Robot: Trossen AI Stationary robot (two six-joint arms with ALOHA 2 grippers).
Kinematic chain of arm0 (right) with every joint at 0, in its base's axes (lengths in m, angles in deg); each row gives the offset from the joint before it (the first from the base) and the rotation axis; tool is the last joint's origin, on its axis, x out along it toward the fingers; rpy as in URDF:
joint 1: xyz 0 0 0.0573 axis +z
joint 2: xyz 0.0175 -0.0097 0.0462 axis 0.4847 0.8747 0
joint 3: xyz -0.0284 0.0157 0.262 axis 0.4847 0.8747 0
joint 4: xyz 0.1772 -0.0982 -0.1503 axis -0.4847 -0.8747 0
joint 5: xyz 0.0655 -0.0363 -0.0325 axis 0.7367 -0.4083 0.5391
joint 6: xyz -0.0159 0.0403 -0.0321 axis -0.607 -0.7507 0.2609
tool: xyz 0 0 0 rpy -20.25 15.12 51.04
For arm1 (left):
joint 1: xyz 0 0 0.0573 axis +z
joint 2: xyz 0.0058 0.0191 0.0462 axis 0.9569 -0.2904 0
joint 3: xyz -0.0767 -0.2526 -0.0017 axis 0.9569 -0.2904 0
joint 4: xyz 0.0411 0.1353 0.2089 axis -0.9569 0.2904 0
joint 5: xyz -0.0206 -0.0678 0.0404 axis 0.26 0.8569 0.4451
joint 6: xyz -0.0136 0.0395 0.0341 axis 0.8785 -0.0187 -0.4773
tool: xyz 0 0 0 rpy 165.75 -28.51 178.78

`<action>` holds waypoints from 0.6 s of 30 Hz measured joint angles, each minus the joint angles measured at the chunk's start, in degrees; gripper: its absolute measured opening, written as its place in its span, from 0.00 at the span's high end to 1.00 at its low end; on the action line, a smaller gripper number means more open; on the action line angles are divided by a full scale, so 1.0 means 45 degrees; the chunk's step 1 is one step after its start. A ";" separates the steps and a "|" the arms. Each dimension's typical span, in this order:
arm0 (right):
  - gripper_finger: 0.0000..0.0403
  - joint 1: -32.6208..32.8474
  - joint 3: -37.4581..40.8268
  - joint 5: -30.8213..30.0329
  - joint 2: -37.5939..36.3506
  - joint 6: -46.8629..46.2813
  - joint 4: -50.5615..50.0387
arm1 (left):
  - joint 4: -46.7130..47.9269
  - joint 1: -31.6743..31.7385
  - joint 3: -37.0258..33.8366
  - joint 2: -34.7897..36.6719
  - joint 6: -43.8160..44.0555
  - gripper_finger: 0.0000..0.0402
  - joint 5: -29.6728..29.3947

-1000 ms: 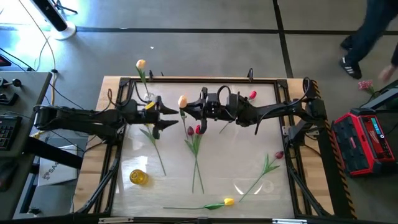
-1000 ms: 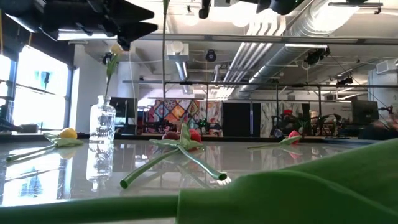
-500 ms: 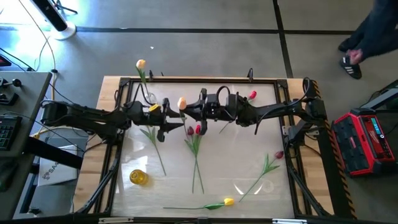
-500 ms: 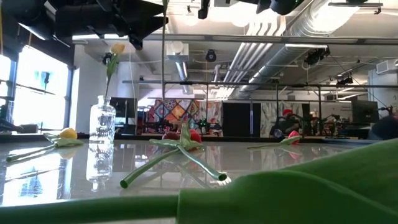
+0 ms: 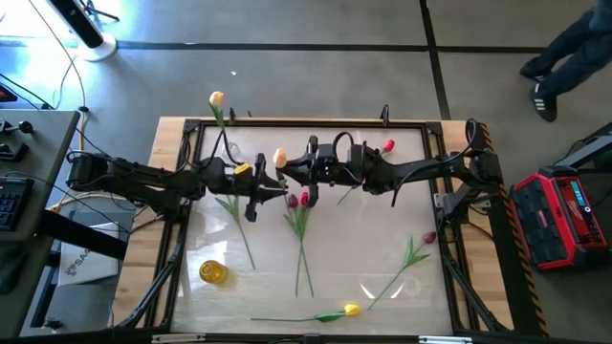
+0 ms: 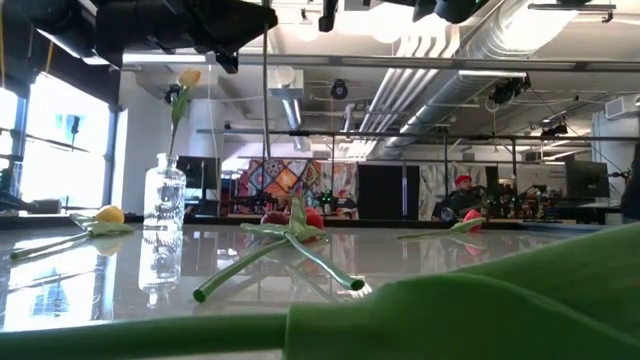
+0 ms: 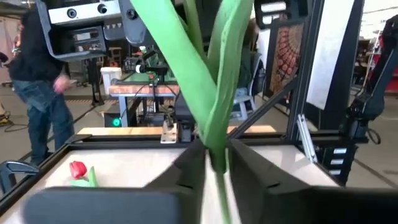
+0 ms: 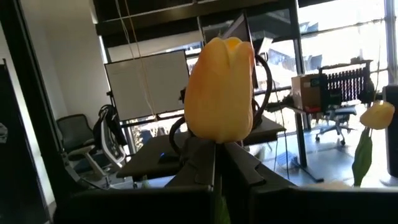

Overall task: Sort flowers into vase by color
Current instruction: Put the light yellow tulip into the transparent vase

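Yellow tulip (image 5: 351, 310), stems lie loose on desk (image 5: 373, 239), unsorted.

Mid-desk, aloft: right hand (image 5: 290, 170) clamped under peach tulip (image 8: 219, 90), head kept upright.

Left hand (image 5: 279, 196) pinched on same stem (image 7: 217, 146) lower down, likely handover.

Far: vase (image 6: 165, 198) already holds one yellow tulip (image 6: 188, 78), probable destination.

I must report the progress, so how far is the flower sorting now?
Done: one yellow tulip stands in the clear vase. In hand: the right gripper holds a peach tulip upright, and the left gripper has closed on its stem for a handover. Left: several flowers lie on the table, including a yellow one.
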 joint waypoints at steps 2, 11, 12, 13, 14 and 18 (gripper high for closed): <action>1.00 0.0000 0.0000 0.0005 0.0000 -0.0060 -0.0239 | 0.0338 0.0000 0.0000 0.0068 -0.0416 0.97 -0.0030; 0.77 0.0003 -0.0015 -0.0489 -0.1145 -0.1204 -0.5682 | 0.1570 -0.0005 0.0000 0.0594 -0.0783 0.99 -0.1467; 0.75 0.0007 -0.0015 -0.0838 -0.1505 -0.1450 -0.6940 | 0.1991 -0.0007 0.0000 0.0838 -0.0936 0.99 -0.1808; 0.72 0.0059 -0.0015 -0.1275 -0.1842 -0.1733 -0.8052 | 0.2378 -0.0005 0.0000 0.1112 -0.1089 1.00 -0.2225; 0.70 0.0141 -0.0015 -0.1829 -0.2196 -0.2070 -0.9154 | 0.2799 0.0001 0.0000 0.1410 -0.1198 1.00 -0.2642; 0.66 0.0756 -0.0015 -0.4390 -0.3279 -0.3535 -1.2851 | 0.4014 0.0316 0.0000 0.2728 -0.1855 1.00 -0.3154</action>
